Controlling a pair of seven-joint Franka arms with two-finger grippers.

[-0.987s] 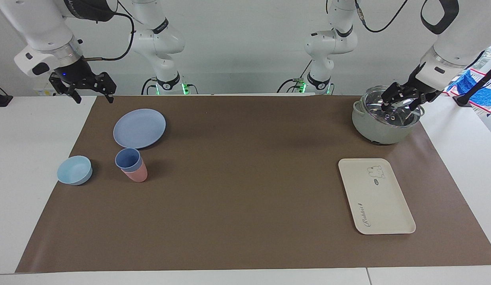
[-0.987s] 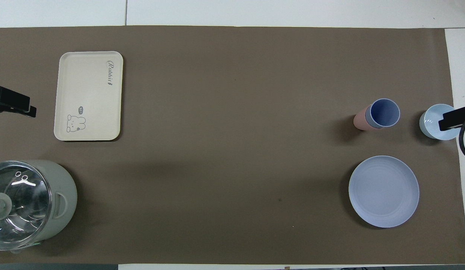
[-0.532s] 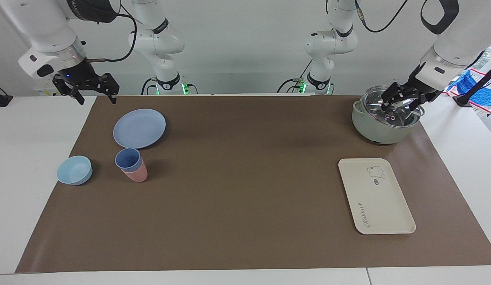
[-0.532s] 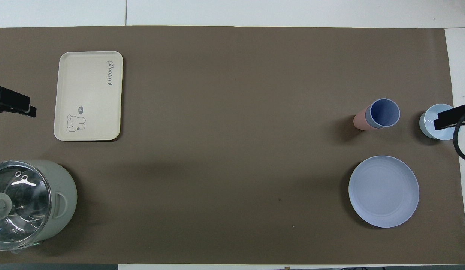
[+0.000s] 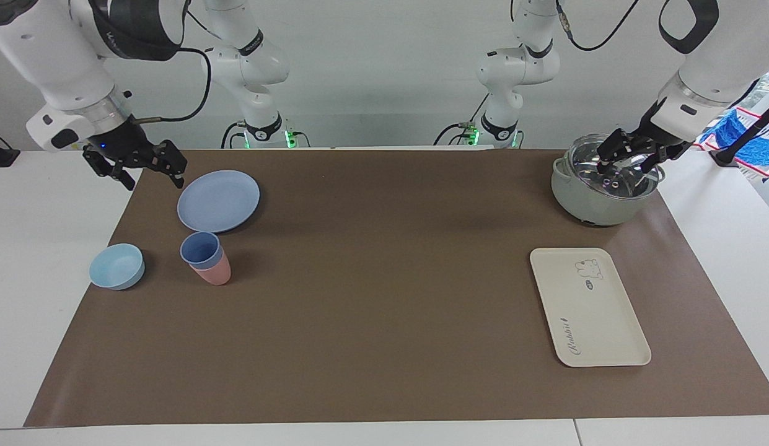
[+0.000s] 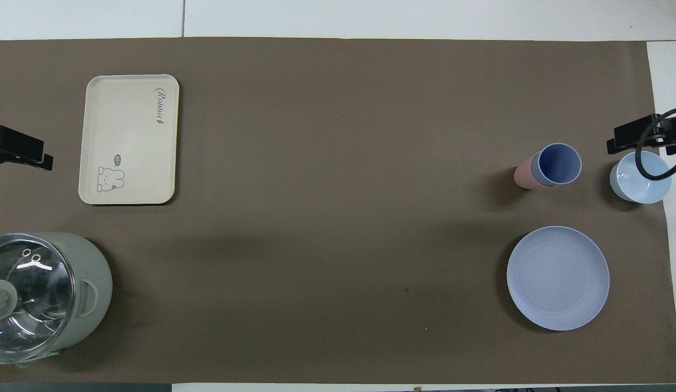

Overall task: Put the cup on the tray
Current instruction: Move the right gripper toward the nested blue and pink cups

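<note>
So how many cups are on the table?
2. The periwinkle-blue plastic tumbler sits nested in the pink plastic tumbler, together near the round blue plate and the light-blue shallow bowl. None looks hidden.

Cup (image 5: 201, 248) nested in a second tumbler (image 5: 214, 271) toward the right arm's end, bowl (image 5: 117, 266) beside them, plate (image 5: 218, 200) nearer the robots, tray (image 5: 588, 306) well apart toward the left arm's end, lidded pot (image 5: 604, 181) nearer the robots than the tray

Two cups are nested: one blue cup (image 5: 201, 248) in one pink cup (image 5: 214, 272). One tray (image 5: 588, 308), one plate (image 5: 218, 200), one bowl (image 5: 117, 266), one lidded pot (image 5: 603, 184).
</note>
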